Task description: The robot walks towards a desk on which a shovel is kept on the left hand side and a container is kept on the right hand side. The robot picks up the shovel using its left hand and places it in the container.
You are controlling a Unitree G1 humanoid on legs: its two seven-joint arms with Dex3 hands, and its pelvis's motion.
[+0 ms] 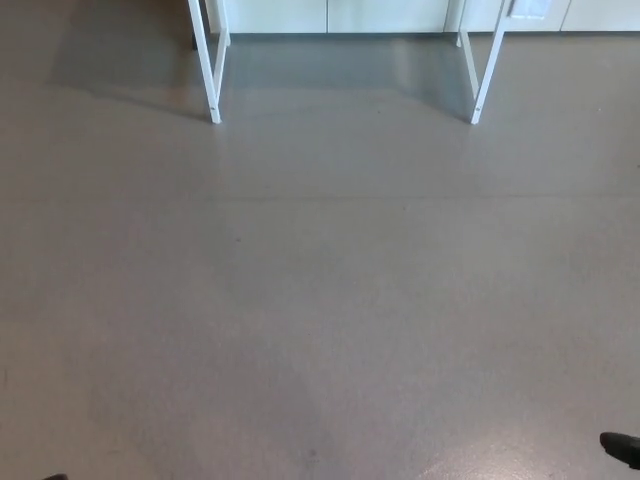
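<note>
Nearest the camera: a small black tip (620, 447) enters at the bottom right corner of the head view, just above the floor edge of the picture; probably part of the robot's right hand, but too little shows to be sure, and whether its fingers are spread or closed cannot be told. A still smaller dark sliver (55, 477) sits at the bottom edge near the left corner; it cannot be identified. Most of the view is bare grey floor (320, 300), smooth, with a faint seam running across it about mid-height and a few small dark specks. At the top edge stand the lower parts of a white desk frame: the left leg (211, 75) and the right leg (482, 80), each a pair of thin white bars meeting at a foot on the floor, well apart from each other. The desk top lies above the picture's upper edge, so the shovel and the container are out of sight. Between and behind the legs, a pale cabinet front (330, 15) with vertical panel seams runs along the top edge. A soft shadow lies on the floor under the desk, between the two legs and to the left of the left leg.
</note>
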